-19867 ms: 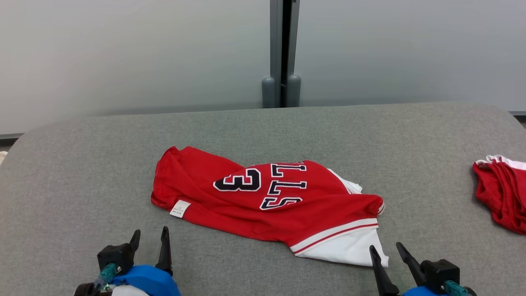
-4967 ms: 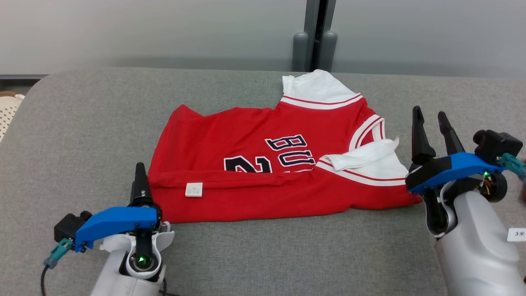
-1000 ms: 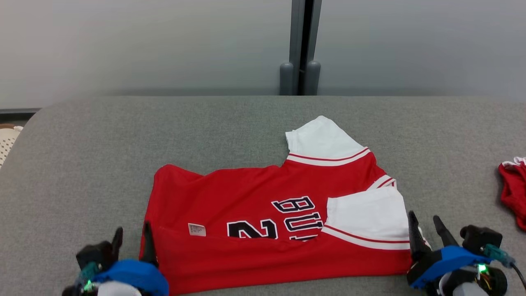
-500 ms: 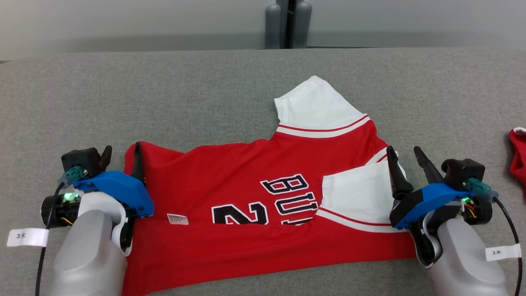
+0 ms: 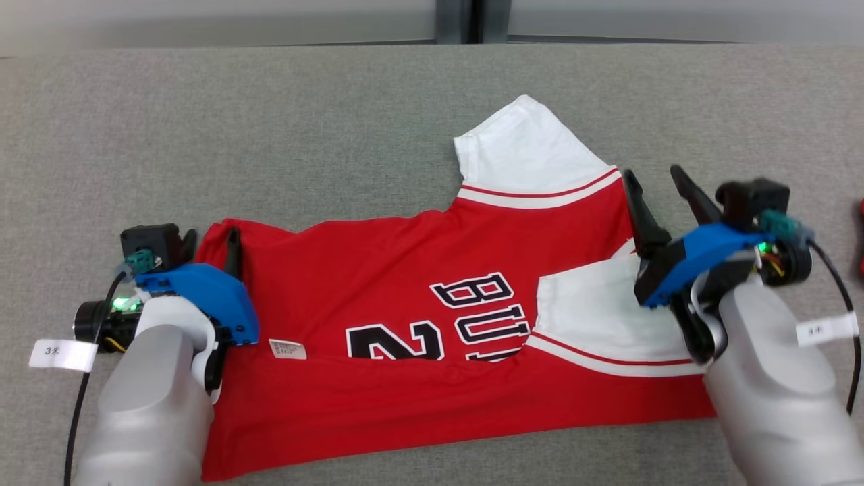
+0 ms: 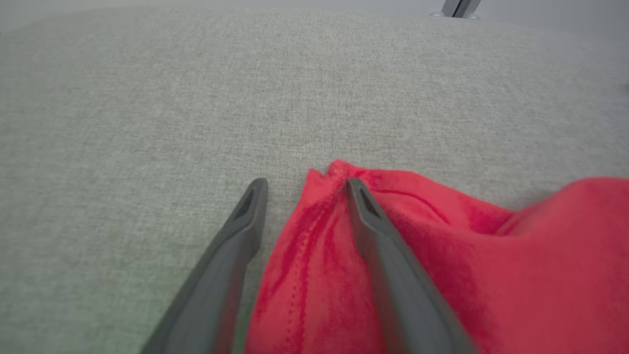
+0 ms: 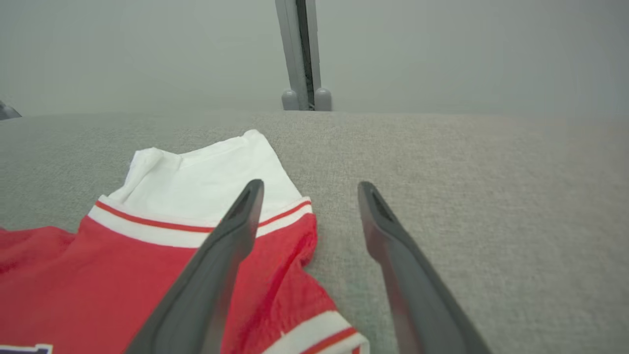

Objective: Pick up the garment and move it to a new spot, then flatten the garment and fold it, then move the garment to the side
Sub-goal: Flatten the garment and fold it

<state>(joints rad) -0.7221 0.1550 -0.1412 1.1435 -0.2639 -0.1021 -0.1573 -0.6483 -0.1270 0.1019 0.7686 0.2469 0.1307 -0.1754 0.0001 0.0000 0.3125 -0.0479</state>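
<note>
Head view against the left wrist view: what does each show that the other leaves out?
Head view: the whole red jersey, its BU lettering, white label, a white sleeve, and the open right gripper straddling the jersey's right edge. Left wrist view: a close look at the puckered corner lying between the fingertips of the open left gripper. Both: the jersey, the left gripper and the grey padded surface.
</note>
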